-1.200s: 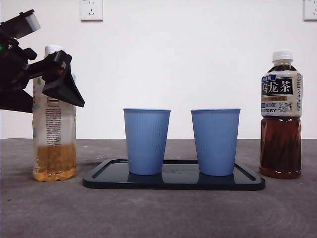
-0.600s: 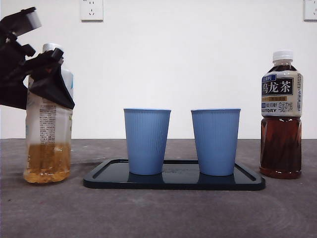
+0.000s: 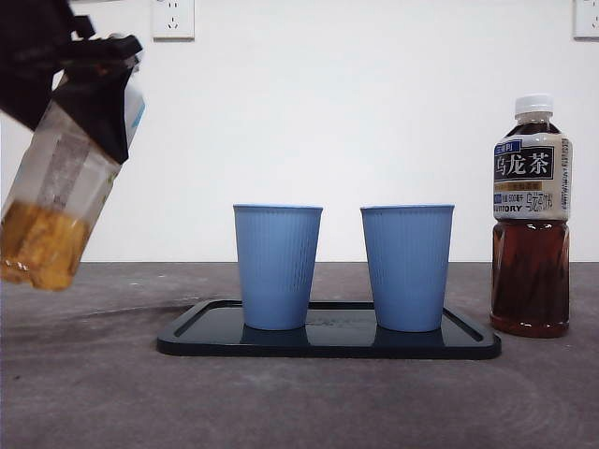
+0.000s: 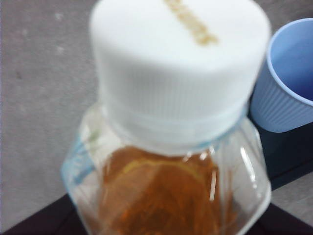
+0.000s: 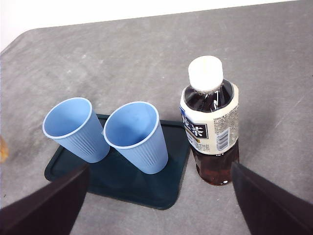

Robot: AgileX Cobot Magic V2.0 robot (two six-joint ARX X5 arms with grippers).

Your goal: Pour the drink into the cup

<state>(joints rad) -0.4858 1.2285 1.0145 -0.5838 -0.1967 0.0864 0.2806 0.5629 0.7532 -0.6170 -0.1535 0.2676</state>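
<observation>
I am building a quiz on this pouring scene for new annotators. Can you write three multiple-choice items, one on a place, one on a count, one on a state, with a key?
1. Where do the blue cups stand?
A. on the dark tray
B. on the bare table
C. stacked on the oolong tea bottle

2. How many blue cups are there?
A. one
B. two
C. three

3. How is the amber drink bottle?
A. upright on the table
B. lying on the tray
C. lifted and tilted, cap on

Key:
1 A: both blue cups sit on the dark tray, with the oolong tea bottle beside it on the table.
2 B: two cups show in the front and right wrist views.
3 C: the left tool holds the amber drink bottle off the table, leaning, and its white cap is on.
</observation>
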